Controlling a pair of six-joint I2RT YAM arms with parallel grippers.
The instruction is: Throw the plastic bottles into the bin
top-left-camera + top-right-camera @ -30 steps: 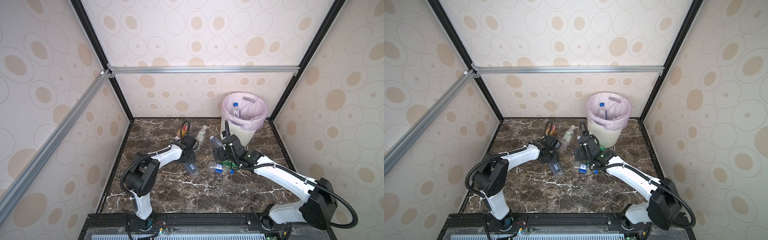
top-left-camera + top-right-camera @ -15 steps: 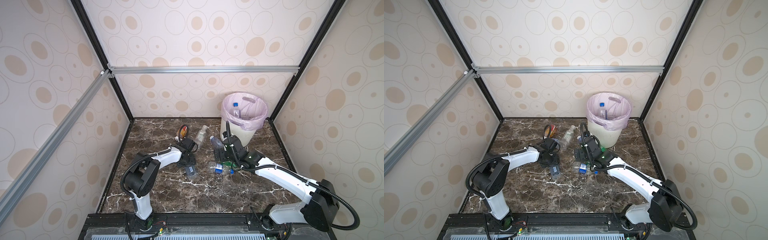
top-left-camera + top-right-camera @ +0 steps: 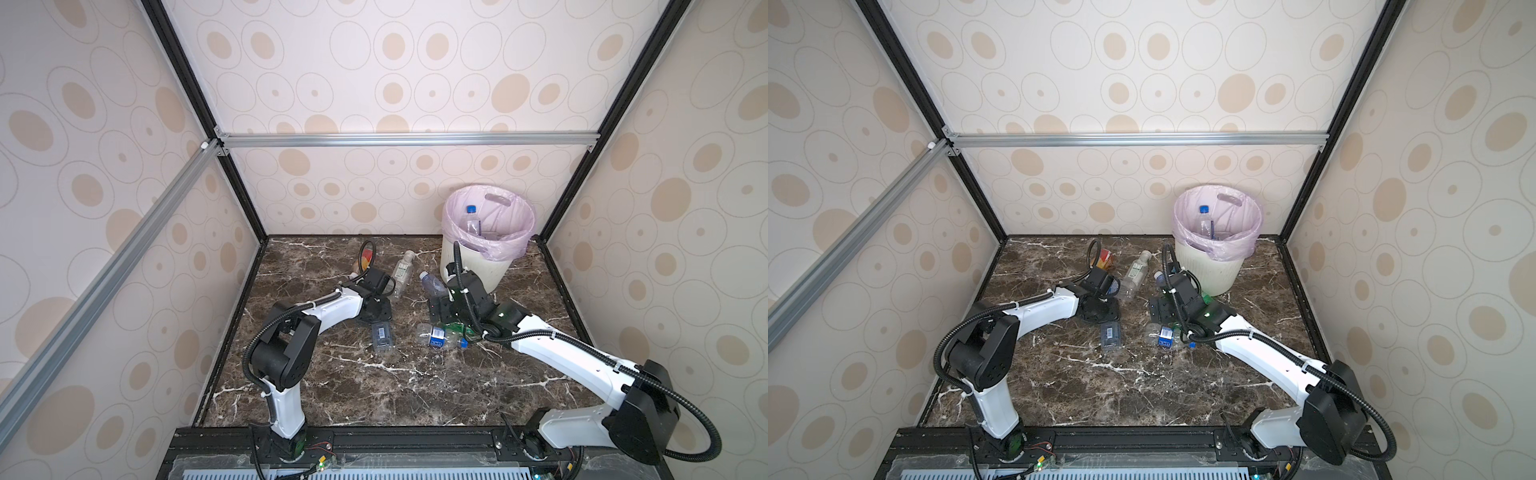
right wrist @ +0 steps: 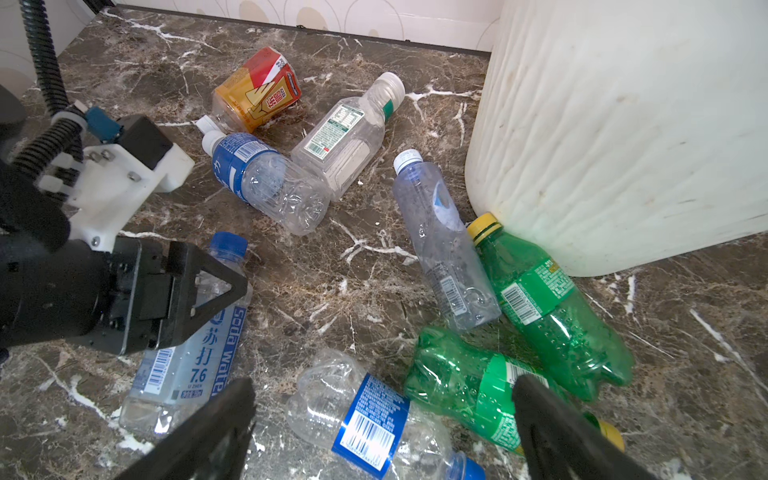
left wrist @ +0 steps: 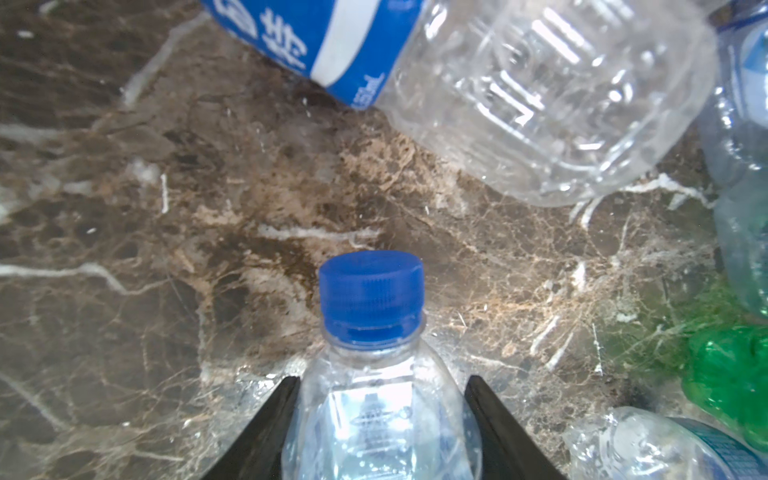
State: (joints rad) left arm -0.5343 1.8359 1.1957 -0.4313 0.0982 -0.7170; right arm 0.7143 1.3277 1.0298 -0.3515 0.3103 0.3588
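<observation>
Nine visible bottles [image 4: 266,187]; one bin [image 3: 498,270]

bin [image 3: 478,266]: cream, ribbed, pink-lilac liner, upright at back right of desk [image 3: 374,395], holds a blue-capped bottle [image 3: 471,218] | lying on desk: soda water bottle [image 4: 187,365]; blue-label bottle [image 4: 266,183]; white-capped bottle [image 4: 345,137]; amber bottle [image 4: 253,91]; pale clear bottle [image 4: 444,249]; crushed clear bottle [image 4: 365,415] | green bottle [image 4: 548,307]: cap at bin's base; second green bottle [image 4: 469,386] beside it

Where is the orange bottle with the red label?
In both top views the orange bottle lies near the back wall, just left of the white-capped bottle.
</observation>
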